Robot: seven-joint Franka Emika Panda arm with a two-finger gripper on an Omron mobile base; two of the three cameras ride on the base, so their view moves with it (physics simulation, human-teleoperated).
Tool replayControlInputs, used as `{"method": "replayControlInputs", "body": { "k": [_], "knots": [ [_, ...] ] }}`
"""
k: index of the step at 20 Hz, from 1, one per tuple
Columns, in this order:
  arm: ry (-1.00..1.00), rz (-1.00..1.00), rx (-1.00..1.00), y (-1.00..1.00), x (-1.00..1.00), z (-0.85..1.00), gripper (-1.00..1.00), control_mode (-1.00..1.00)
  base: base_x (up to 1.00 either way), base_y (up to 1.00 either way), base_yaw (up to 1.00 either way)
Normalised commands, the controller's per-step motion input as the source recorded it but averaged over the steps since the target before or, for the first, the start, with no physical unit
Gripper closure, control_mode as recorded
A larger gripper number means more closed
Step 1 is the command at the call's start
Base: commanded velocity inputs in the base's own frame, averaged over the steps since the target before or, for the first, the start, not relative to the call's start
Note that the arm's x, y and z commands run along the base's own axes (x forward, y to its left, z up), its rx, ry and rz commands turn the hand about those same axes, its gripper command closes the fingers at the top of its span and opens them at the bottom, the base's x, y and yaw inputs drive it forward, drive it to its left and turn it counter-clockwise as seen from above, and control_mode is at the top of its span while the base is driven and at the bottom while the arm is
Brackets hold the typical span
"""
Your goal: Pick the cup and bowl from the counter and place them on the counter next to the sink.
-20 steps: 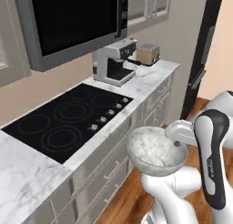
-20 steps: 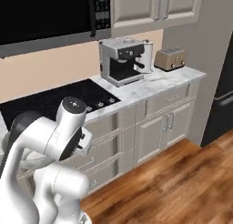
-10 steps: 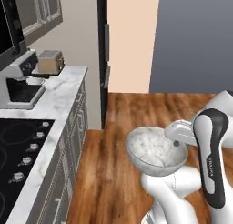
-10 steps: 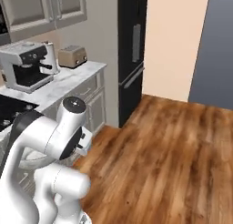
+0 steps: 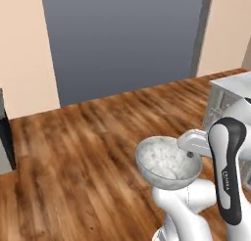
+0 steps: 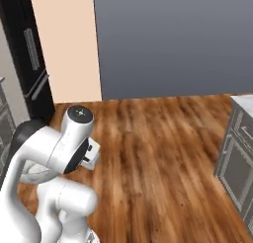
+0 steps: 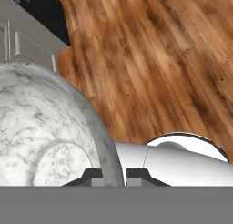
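Hand view shows our fingers (image 7: 113, 176) pinching the rim of the bowl (image 5: 168, 162), carried above the wooden floor (image 5: 83, 142) beside the arm, so we should keep it level while driving toward the sink-side surface.

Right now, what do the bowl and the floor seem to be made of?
The bowl looks like glazed ceramic or stone: grey-white with a mottled, marbled inside and a smooth thick rim, held by the gripper. The floor looks like varnished wood: brown planks with visible grain.
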Motion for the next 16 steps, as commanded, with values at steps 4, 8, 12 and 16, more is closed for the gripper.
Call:
{"method": "replayControlInputs", "body": {
  "k": [4,8,12,16],
  "knots": [
    [0.00,0.00,0.00,0.00,0.00,0.00,1.00,1.00,0.00,-0.69,-0.75],
    [0.00,0.00,0.00,0.00,0.00,0.00,1.00,1.00,0.00,-0.68,-0.73],
    [0.00,0.00,0.00,0.00,0.00,0.00,1.00,1.00,0.04,-0.73,-0.70],
    [0.00,0.00,0.00,0.00,0.00,0.00,1.00,1.00,0.03,-0.75,-0.69]
  ]
}}
